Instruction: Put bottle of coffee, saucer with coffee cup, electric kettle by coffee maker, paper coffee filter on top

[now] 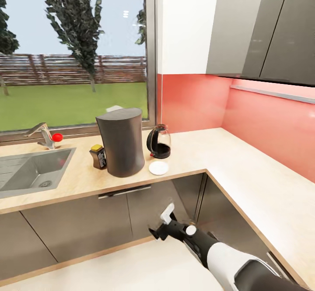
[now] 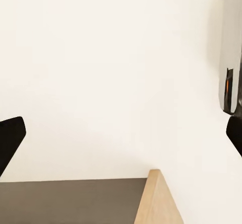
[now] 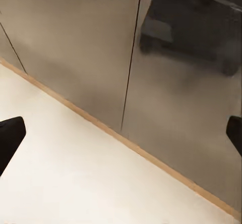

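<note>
Right arm: white and black, low in the head view, reaching forward over the pale floor. Right gripper (image 1: 161,226): fingers apart, nothing between them, held below worktop level before the dark grey cabinet fronts (image 1: 113,221); the right wrist view shows the two dark fingertips at its edges, well apart, aimed at the cabinet doors (image 3: 151,72) and plinth.

Left gripper (image 2: 121,128): fingertips likewise at the edges of the left wrist view, spread wide, empty, facing a blank pale surface with a wood-edged corner.

Kitchen countertop (image 1: 245,173): light tan wood grain, L-shaped, up and ahead of the right gripper, which judging by position is the nearer arm.

Saucer (image 1: 158,168): small, flat, round, white, near the counter's front edge, just right of the coffee maker; no cup on it.

Coffee maker (image 1: 121,141): tall, dark grey, upright.

Bottle of coffee (image 1: 98,156): dark jar, yellow lid, pale label, just left of the coffee maker.

Electric kettle (image 1: 159,141): glass, black handle and base, behind the saucer.

Sink (image 1: 30,173), tap and window: far left.
</note>
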Motion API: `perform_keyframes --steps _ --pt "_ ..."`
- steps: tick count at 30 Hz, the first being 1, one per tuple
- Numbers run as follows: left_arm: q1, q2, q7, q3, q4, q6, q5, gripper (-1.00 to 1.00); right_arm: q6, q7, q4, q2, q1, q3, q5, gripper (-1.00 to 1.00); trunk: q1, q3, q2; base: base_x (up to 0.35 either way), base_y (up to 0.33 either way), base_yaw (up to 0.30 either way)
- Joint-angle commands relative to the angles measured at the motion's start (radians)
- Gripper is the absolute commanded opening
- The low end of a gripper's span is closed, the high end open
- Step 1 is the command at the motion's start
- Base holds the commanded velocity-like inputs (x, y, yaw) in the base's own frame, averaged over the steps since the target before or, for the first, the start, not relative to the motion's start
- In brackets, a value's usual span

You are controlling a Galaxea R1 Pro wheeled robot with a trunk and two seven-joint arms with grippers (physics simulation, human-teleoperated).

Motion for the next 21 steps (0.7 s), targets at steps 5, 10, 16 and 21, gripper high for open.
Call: perform_keyframes --steps 5,10,16,21 --pt "-0.001 -0.002 0.001 -0.008 -0.021 0.000 0.002 1.00 -0.008 -0.102 0.083 -0.002 0.083 -0.012 0.009 1.00 0.001 -0.002 -0.002 0.000 0.000 0.000" --pt "-0.001 -0.004 0.001 -0.008 -0.024 0.000 0.000 1.00 0.034 -0.300 0.092 0.000 0.222 -0.012 0.002 1.00 0.001 -0.002 -0.002 0.000 0.000 0.000" --pt "-0.001 -0.016 0.003 -0.007 -0.024 -0.001 0.001 1.00 0.456 -0.334 0.094 -0.007 0.365 -0.016 -0.249 1.00 0.001 -0.002 -0.002 0.000 0.000 0.000" --pt "-0.001 -0.028 0.003 -0.007 -0.024 -0.001 0.001 1.00 0.496 -0.379 0.094 -0.013 0.417 -0.015 -0.328 1.00 0.001 -0.002 -0.002 0.000 0.000 0.000"
